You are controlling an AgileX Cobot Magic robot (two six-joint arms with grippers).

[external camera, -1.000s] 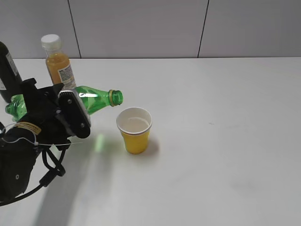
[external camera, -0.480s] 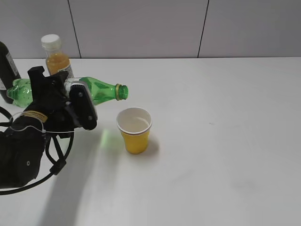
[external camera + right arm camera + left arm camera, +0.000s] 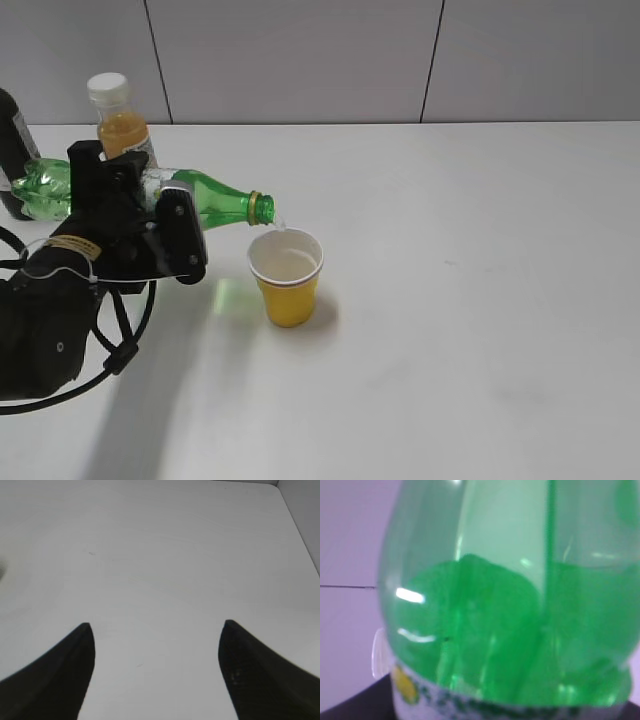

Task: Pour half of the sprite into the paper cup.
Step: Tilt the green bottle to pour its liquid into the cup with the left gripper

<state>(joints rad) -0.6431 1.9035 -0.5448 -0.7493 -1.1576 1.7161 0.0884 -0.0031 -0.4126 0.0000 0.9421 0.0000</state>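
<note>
Near the desk's left edge the sprite (image 3: pixel 205 198) lies almost level, clamped in the left gripper (image 3: pixel 150 225), mouth over the paper cup (image 3: pixel 287 276) rim, its liquid seen by the exterior and left wrist views, while the right gripper (image 3: pixel 156 667) gapes above bare desk (image 3: pixel 165 555)

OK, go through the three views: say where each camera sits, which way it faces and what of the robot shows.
Exterior: raised, slanting down over the white table; shows the left gripper holding the sprite tipped over the paper cup.
Left wrist: on the left arm, pressed against the sprite, which fills the frame; dark fingertips visible at the bottom corners.
Right wrist: above bare table, showing the open right gripper.
Shared: the sprite shows in the exterior and left wrist views.
</note>
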